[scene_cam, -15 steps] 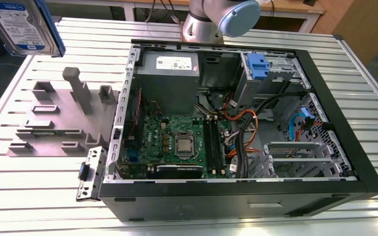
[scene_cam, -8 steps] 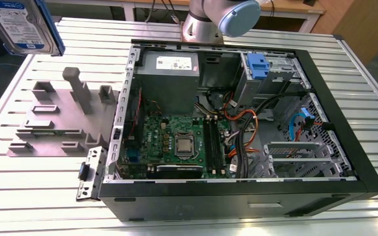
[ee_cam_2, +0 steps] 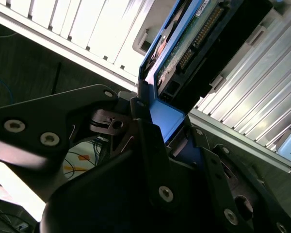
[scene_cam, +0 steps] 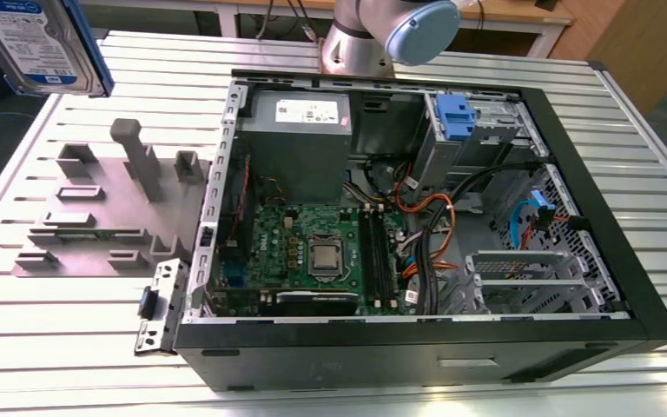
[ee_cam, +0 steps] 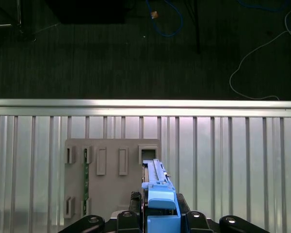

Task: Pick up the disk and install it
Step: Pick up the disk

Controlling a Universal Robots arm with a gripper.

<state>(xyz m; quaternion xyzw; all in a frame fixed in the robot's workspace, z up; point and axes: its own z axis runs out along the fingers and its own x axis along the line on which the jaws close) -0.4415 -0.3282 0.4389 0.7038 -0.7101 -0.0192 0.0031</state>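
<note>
The disk (scene_cam: 30, 42) hangs upright above the table's far corner at the exterior view's left, its white-and-blue label facing the camera and a blue frame along its edge. In both wrist views my gripper (ee_cam: 159, 221) is shut on the disk (ee_cam: 158, 190), with the dark fingers (ee_cam_2: 146, 141) pressed against the blue carrier frame. The second wrist view also shows the disk's (ee_cam_2: 186, 51) green board and connector side. Below it in the first wrist view lies the grey holder plate (ee_cam: 111, 179) with a green memory stick in one pair of its slots and others empty.
The open computer case (scene_cam: 611, 261) lies on the slatted table (scene_cam: 56, 339) at the exterior view's right, with a grey power supply (scene_cam: 299, 130), a motherboard and cables inside. A blue latch (scene_cam: 455, 115) sits on the bay at the back. The arm's base (scene_cam: 363, 39) stands behind the case.
</note>
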